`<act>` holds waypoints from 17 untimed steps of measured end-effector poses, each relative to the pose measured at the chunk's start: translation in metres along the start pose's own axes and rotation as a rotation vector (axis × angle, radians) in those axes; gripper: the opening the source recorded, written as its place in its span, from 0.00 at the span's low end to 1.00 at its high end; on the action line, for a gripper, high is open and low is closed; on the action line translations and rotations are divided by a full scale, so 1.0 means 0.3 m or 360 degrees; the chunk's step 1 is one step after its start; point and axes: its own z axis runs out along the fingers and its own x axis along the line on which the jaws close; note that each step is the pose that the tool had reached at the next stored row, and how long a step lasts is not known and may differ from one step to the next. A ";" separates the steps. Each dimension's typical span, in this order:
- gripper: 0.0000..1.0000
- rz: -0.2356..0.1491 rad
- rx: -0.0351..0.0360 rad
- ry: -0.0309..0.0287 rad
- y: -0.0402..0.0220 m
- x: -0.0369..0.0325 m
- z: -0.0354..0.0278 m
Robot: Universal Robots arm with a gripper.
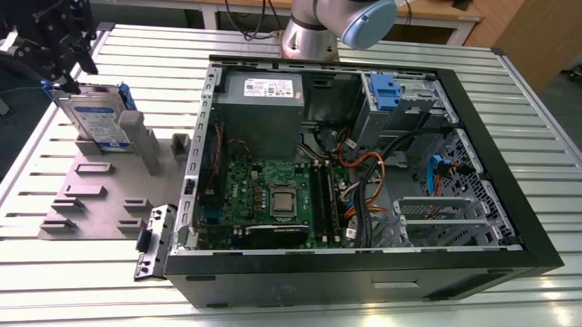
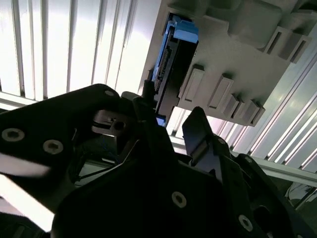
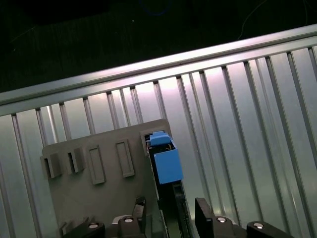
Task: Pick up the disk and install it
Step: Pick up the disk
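One disk [image 1: 95, 119] stands on edge in one grey holder [image 1: 100, 197] at the upper left of the exterior view. The holder sits on the slatted bench [image 1: 91, 286], beside one open computer case [image 1: 364, 269]. The single end effector [image 3: 170, 202] is over the disk, its two fingers [image 3: 203, 210] spread wide, one on each side.

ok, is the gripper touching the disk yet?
Cannot tell. In the second wrist view the gripper has open jaws either side of the disk: a bright gap shows at one jaw, the other overlaps the disk's edge.
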 end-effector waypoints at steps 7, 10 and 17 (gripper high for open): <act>0.59 -0.0007 0.0001 -0.00009 0.000 0.000 0.006; 0.59 -0.0037 0.0000 0.00001 0.000 0.001 0.016; 0.59 -0.0108 -0.0003 0.00022 0.000 0.002 0.047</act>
